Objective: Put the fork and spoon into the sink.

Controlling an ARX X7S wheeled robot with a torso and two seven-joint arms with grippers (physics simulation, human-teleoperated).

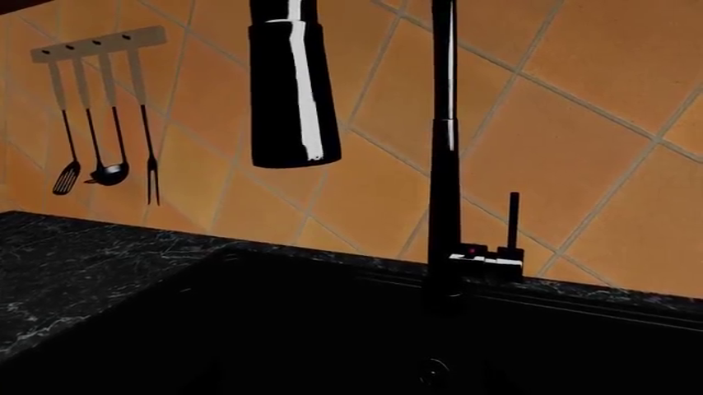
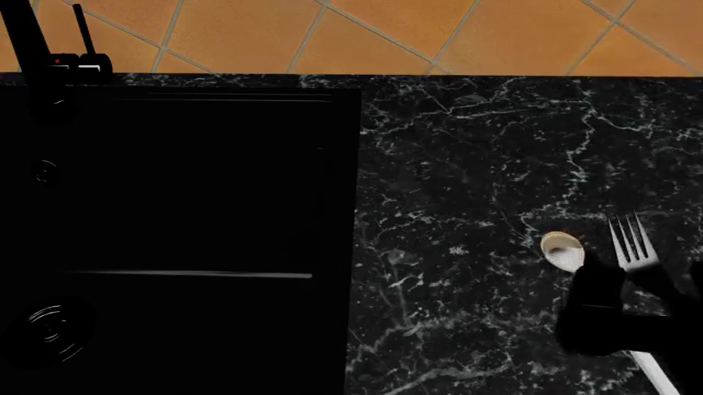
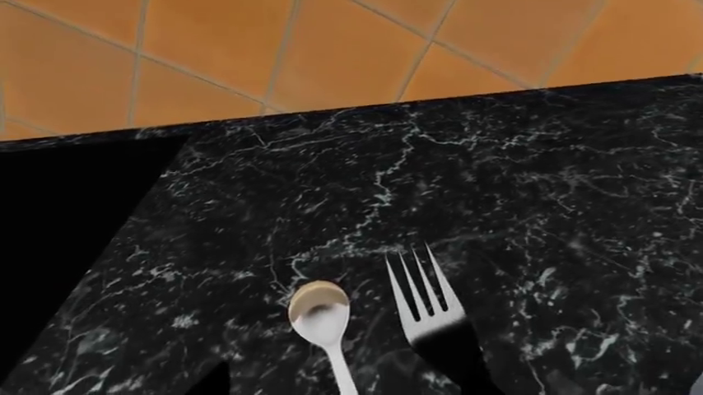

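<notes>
Down on the black marble counter (image 2: 472, 164) the spoon (image 2: 564, 250) and the fork (image 2: 634, 245) lie side by side, close but apart, both well to the right of the sink (image 2: 176, 214). In the head view a dark gripper (image 2: 615, 317) sits over their handles: its bulk covers most of the spoon's stem, so only the oval bowl shows beyond the fingers and a pale strip of handle pokes out behind them at the frame's lower edge. The fork's 4 tines reach out ahead of the fingers, while its dark handle merges with the black shape and is hard to separate from it. Whether the right fingers are spread or clenched, or touching either utensil, cannot be told; they are only a dark silhouette. The right wrist view shows the spoon (image 3: 319, 317) and fork (image 3: 423, 288) pointing away from the gripper toward the orange tiled wall (image 3: 329, 49), with both handles cut off by the frame and only dark slivers of the fingers at the edge. The left gripper appears in no view, so its state is unknown. The left wrist view looks across the sink (image 1: 275, 329), whose interior is nearly pure black, to the faucet (image 1: 444, 164), its hanging spray head (image 1: 291, 90), and a rack of 4 utensils (image 1: 99, 107) on the wall. The drain (image 2: 46, 322) is barely visible.
</notes>
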